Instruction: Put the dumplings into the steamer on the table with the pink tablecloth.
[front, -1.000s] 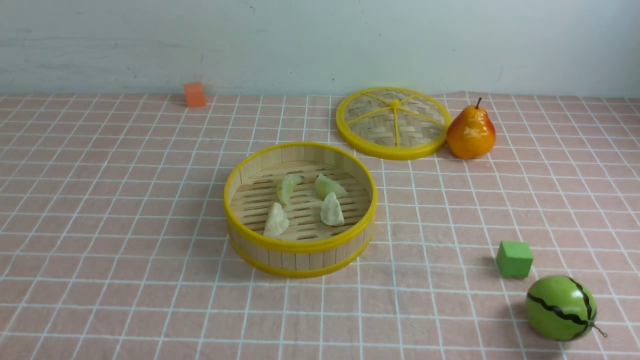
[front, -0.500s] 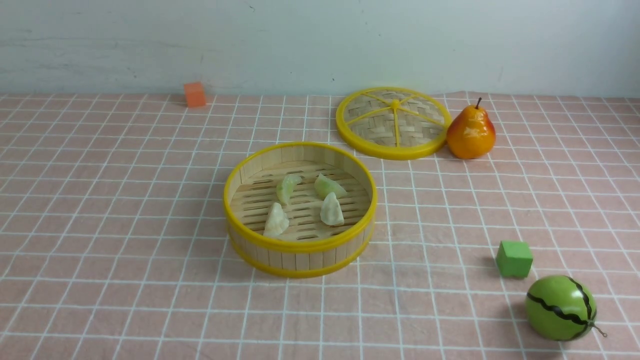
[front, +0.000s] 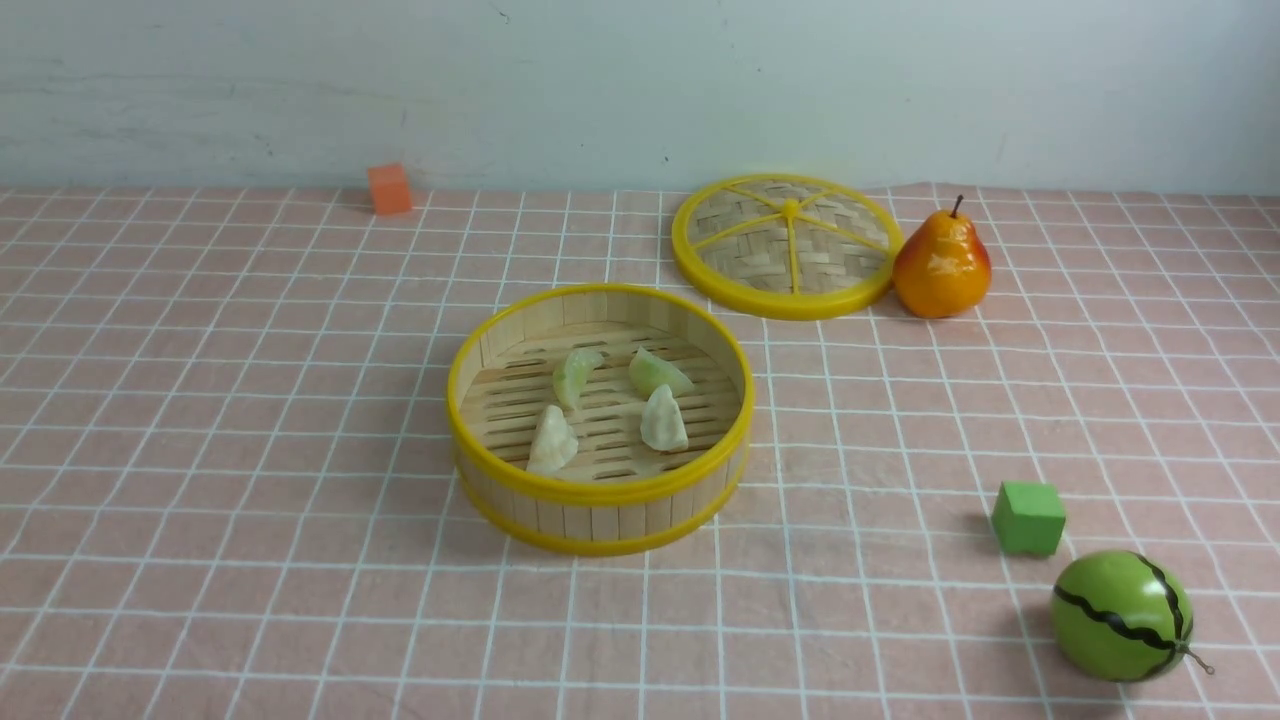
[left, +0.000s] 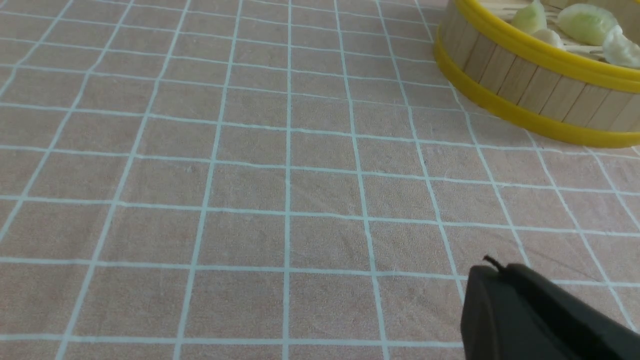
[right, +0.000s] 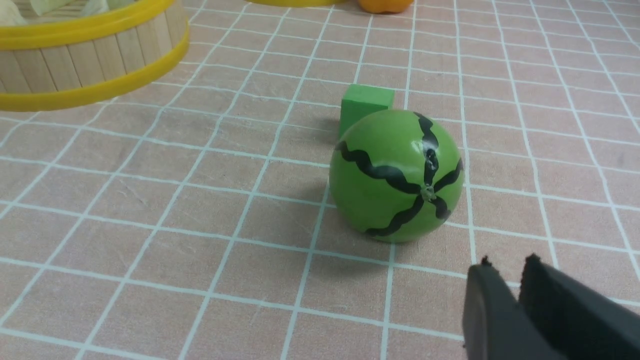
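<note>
The four dumplings are in the steamer. If an arm bumps its rim, they could slide. The left tool is closed; the right tool is a little open, holding nothing.

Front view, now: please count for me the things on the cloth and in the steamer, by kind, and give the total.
Dumplings: 4
Steamer: 1
Woven lid: 1
Pear: 1
Cubes, orange and green: 2
Toy watermelon: 1
Total: 10
</note>
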